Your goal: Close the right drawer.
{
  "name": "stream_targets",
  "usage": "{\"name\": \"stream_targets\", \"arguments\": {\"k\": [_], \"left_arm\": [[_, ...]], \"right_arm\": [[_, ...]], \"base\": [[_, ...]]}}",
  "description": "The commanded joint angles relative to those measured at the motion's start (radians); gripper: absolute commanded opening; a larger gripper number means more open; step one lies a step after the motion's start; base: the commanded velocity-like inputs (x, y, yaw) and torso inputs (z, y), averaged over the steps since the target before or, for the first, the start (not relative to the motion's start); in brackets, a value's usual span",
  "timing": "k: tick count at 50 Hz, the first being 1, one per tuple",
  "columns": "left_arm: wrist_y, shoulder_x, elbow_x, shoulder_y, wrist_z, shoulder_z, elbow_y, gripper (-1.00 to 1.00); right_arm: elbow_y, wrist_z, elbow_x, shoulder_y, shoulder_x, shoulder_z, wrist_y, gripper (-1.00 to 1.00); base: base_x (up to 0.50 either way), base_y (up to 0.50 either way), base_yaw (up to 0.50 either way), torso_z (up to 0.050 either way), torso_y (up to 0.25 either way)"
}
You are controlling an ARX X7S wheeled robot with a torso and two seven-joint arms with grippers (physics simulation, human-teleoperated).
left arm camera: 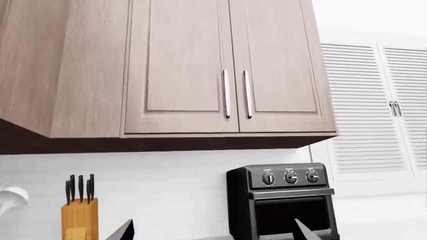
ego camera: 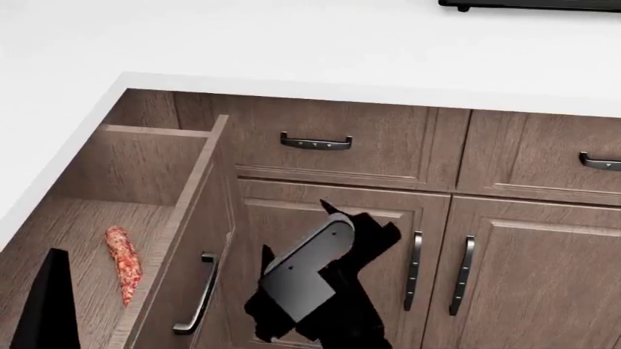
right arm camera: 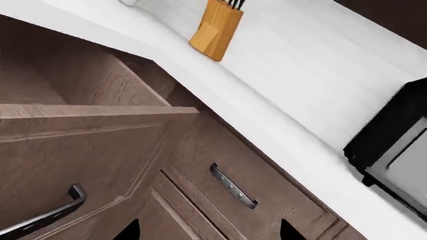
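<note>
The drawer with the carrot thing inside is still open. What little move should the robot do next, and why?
Probably bring the right hand across to the drawer front, near its handle, ready to push. The drawer stands pulled far out from the cabinet, and that hand hangs beside its front, apparently not touching it.

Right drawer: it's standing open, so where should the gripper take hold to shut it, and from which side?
Take the right drawer by the dark bar handle on its front panel, or simply press flat on that panel. Come from the room side of the front, pushing toward the cabinet. The box stands pulled well out, an orange-red item lying inside, so keep fingers off the rim.
</note>
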Motion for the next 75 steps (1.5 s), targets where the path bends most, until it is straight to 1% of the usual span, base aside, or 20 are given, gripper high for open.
{"name": "stream_targets", "arguments": {"k": [1, 9, 11, 17, 28, 33, 41, 47, 52, 53, 54, 75], "left_arm": [[-0.025, 0.013, -0.005, 0.023, 0.006, -0.013, 0.007, 1.0], [-0.024, 0.016, -0.009, 0.016, 0.007, -0.006, 0.013, 1.0], [0.003, 0.031, -0.024, 0.017, 0.024, -0.019, -0.028, 1.0], [0.033, 0.047, -0.041, 0.022, 0.053, -0.033, -0.068, 1.0], [0.057, 0.079, -0.064, 0.026, 0.087, -0.054, -0.105, 1.0], [0.066, 0.094, -0.067, 0.033, 0.1, -0.058, -0.125, 1.0], [0.093, 0.116, -0.085, 0.052, 0.126, -0.065, -0.189, 1.0], [0.077, 0.142, -0.093, 0.063, 0.128, -0.068, -0.231, 1.0], [0.0, 0.175, -0.076, 0.063, 0.107, -0.062, -0.23, 1.0], [0.004, 0.177, -0.077, 0.065, 0.109, -0.063, -0.233, 1.0], [-0.042, 0.181, -0.069, 0.059, 0.092, -0.06, -0.229, 1.0], [-0.061, 0.229, -0.079, 0.108, 0.129, -0.051, -0.299, 1.0]], "right_arm": [[-0.475, 0.297, -0.025, -0.014, 0.277, 0.029, 0.096, 1.0], [-0.6, 0.352, -0.024, -0.021, 0.365, 0.047, 0.094, 1.0], [-0.618, 0.37, -0.025, -0.028, 0.383, 0.051, 0.094, 1.0], [-0.695, 0.434, -0.032, -0.046, 0.432, 0.061, 0.103, 1.0], [-0.975, 0.631, -0.109, -0.095, 0.561, 0.056, 0.179, 1.0], [-1.032, 0.668, -0.132, -0.103, 0.583, 0.055, 0.201, 1.0], [-1.084, 0.72, -0.143, -0.116, 0.637, 0.072, 0.191, 1.0], [-1.144, 0.752, -0.158, -0.123, 0.69, 0.083, 0.183, 1.0], [-1.164, 0.761, -0.167, -0.127, 0.705, 0.086, 0.179, 1.0], [-1.166, 0.761, -0.168, -0.128, 0.706, 0.086, 0.18, 1.0], [-1.168, 0.762, -0.17, -0.129, 0.708, 0.086, 0.177, 1.0], [-1.146, 0.735, -0.172, -0.126, 0.679, 0.089, 0.178, 1.0]], "base": [[0.0, 0.0, 0.0, 0.0, 0.0], [0.0, 0.0, 0.0, 0.0, 0.0], [0.0, 0.0, 0.0, 0.0, 0.0], [0.0, 0.0, 0.0, 0.0, 0.0], [0.0, 0.0, 0.0, 0.0, 0.0], [0.0, 0.0, 0.0, 0.0, 0.0], [0.0, 0.0, 0.0, 0.0, 0.0], [0.0, 0.0, 0.0, 0.0, 0.0], [0.0, 0.0, 0.0, 0.0, 0.0], [0.0, 0.0, 0.0, 0.0, 0.0], [0.0, 0.0, 0.0, 0.0, 0.0], [0.0, 0.0, 0.0, 0.0, 0.0]]}}
